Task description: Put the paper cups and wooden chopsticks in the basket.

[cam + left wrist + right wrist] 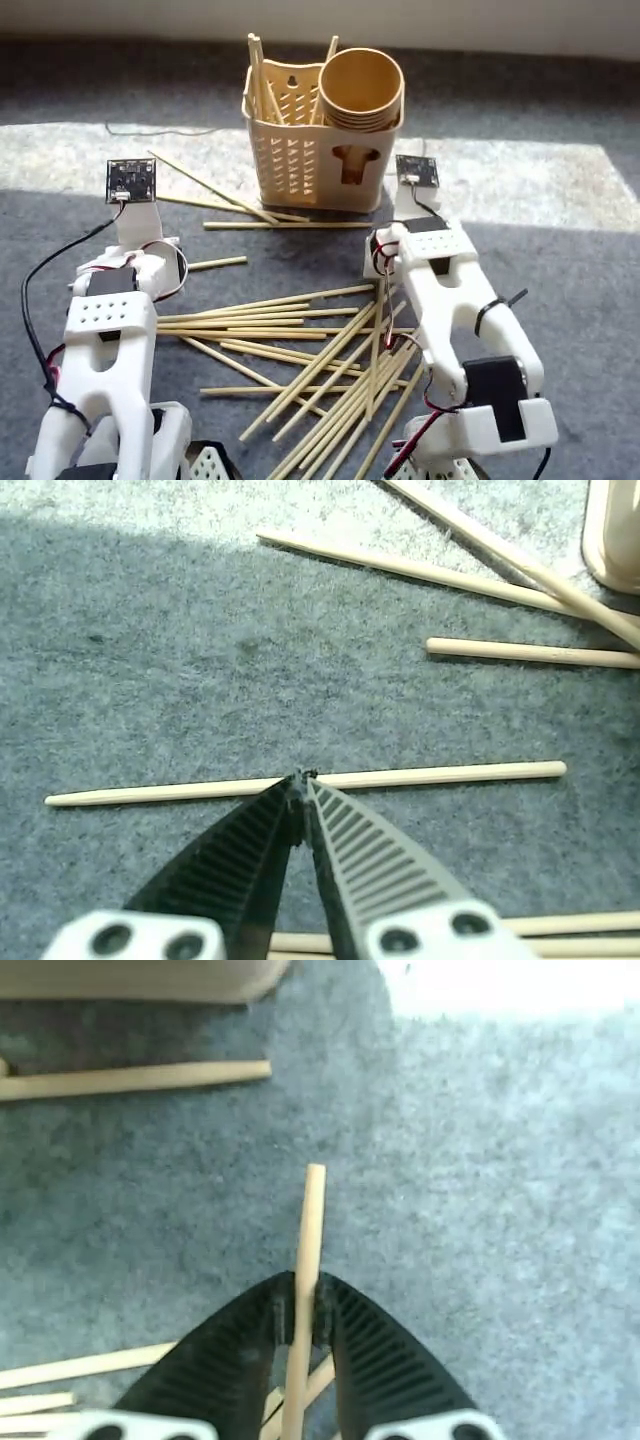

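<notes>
1. Grey carpet (560, 300): is carrying everything listed below.
2. Basket (300, 160): is standing upright at the far middle, ahead of both my arms.
3. Cups (362, 90): are sitting stacked in the basket's right compartment, rims showing above the wall. I am judging this part done.
4. Stowed sticks (262, 75): are standing on end in the left compartment.
5. Right gripper (303, 1288): I am clenching it on the held stick (312, 1210). That stick is running lengthwise between the jaws, one end poking out past the tips toward the basket and the long tail trailing back into the pile (330, 380).
6. Left gripper (303, 780): I am holding it clamped with nothing between the jaws, the tips sitting at the middle of the lone stick (450, 773), which is lying crosswise on the carpet.
7. Pile: loose sticks are lying criss-crossed between my arms, with a few more just in front of the basket.
8. Handling note, my judgement: the grasp is sitting near one end and along the jaws, so the tail is likely to sag or swivel.
   - I am advising a slow lift until it clears the pile.
   - Then I am advising tipping it upright and lowering it among the stowed sticks, clear of the cups.
   - My left jaws are needing to part before straddling the lone stick.
</notes>
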Controlling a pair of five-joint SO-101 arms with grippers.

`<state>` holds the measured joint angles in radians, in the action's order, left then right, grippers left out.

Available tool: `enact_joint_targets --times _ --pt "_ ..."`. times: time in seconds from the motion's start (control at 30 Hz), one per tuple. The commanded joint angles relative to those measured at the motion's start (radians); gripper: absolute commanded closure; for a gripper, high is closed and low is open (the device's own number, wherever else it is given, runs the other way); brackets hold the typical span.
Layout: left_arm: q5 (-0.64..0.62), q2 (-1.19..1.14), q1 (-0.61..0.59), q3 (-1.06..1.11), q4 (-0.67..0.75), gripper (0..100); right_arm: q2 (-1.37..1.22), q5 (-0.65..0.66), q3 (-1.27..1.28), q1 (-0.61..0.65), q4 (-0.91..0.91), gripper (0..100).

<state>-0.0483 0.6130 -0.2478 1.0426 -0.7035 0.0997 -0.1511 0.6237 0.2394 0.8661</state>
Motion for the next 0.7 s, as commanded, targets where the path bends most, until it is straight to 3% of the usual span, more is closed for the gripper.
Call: enact_joint_targets --times 0.0,0.23,0.67 --pt "0.005 0.018 -0.013 -0.004 0.017 98 0.168 0.012 0.015 -0.013 0.070 99.2" --pt "0.003 0.021 -0.015 -0.001 0.017 98 0.401 0.011 0.042 -0.013 0.185 99.2" --pt "0.005 0.024 -0.013 0.033 0.060 98 0.774 0.011 0.039 -0.007 0.214 99.2"
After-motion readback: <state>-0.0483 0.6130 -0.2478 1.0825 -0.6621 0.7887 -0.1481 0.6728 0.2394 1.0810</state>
